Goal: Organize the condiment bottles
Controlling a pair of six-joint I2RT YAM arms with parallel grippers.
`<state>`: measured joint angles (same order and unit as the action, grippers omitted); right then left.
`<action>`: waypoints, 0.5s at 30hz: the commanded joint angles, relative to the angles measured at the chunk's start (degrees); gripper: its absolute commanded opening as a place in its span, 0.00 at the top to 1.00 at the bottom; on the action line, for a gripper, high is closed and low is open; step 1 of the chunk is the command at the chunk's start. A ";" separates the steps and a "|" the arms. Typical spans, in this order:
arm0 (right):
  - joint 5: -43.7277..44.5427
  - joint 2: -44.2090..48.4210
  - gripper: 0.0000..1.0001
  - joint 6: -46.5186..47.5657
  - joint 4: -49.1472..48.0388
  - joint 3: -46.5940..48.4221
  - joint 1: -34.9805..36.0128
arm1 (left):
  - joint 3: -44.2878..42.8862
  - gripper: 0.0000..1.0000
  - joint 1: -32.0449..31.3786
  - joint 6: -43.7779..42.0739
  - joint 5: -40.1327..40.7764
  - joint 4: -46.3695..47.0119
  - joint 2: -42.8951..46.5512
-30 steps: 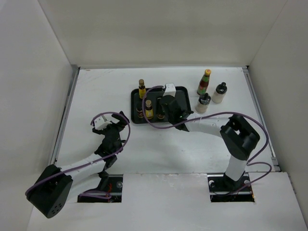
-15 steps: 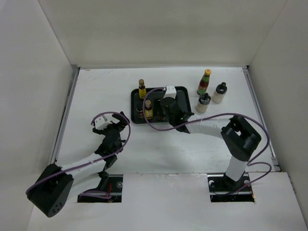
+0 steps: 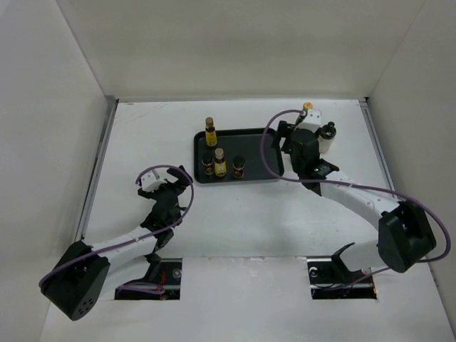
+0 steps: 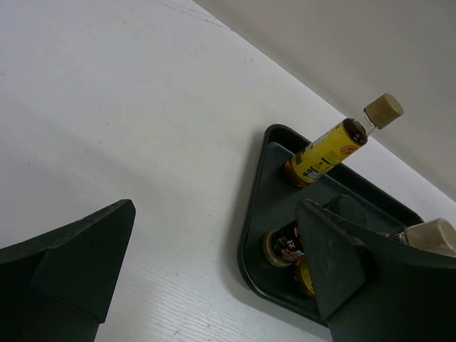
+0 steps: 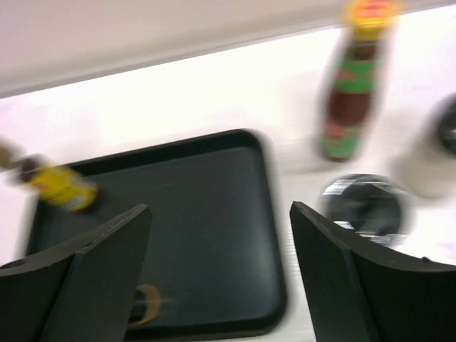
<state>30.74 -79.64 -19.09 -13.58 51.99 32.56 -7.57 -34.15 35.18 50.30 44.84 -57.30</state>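
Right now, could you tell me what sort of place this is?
Likely a robot test cell: plain white walls box in a white table, with two arms bolted at its near edge and a black tray of condiment bottles.

The table (image 3: 249,214) is matt white, with a faint streaky grain up close. The tray (image 3: 258,146) looks like smooth black plastic with a soft sheen along its rim. At its 11 o'clock corner from above, the yellow-labelled bottle (image 3: 210,133) has a glossy label, a clear shiny neck and a dull tan cap. The left gripper (image 4: 215,214) has fingers (image 4: 75,263) of matt black plastic. The shaker lid (image 5: 365,204), blurred, glints.
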 commanded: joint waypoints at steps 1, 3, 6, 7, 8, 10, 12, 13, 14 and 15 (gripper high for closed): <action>6.87 1.15 0.09 3.36 2.50 -1.71 -4.64 | -1.39 0.00 0.10 0.68 -0.99 3.06 -0.19; 7.05 -0.77 0.02 3.97 3.47 -1.89 -7.54 | -1.13 0.00 0.27 0.68 -1.17 3.06 0.43; 4.08 -5.16 0.00 3.45 5.49 -0.49 -9.92 | -1.48 0.00 0.36 0.68 -1.17 3.15 -0.97; 2.84 -6.48 0.00 2.93 5.59 -0.13 -10.53 | -1.57 0.00 0.27 0.68 -1.35 3.15 -1.15; 1.88 -7.63 0.00 2.31 5.24 0.30 -11.06 | -1.57 0.00 0.27 0.68 -1.52 3.15 -1.06; 0.55 -9.30 0.00 1.78 3.75 0.92 -12.21 | -1.31 0.00 0.27 0.68 -1.61 3.15 -0.27; -0.33 -10.27 0.00 1.34 2.17 1.45 -12.91 | -1.48 0.00 0.36 0.77 -1.61 3.24 -0.97; -0.77 -11.06 0.02 0.90 1.90 1.97 -13.70 | -1.65 0.00 0.27 0.77 -1.61 3.41 -1.67; -1.64 -11.76 0.05 0.20 2.16 2.59 -13.97 | -1.83 0.00 0.01 0.77 -1.61 3.50 -1.94; -2.52 -12.55 0.10 -0.41 1.81 2.85 -14.14 | -1.83 0.00 0.01 0.77 -1.70 3.50 -1.94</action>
<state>30.81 -91.72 -17.54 -8.93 51.13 19.44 -7.60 -34.15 35.24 49.17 44.97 -58.78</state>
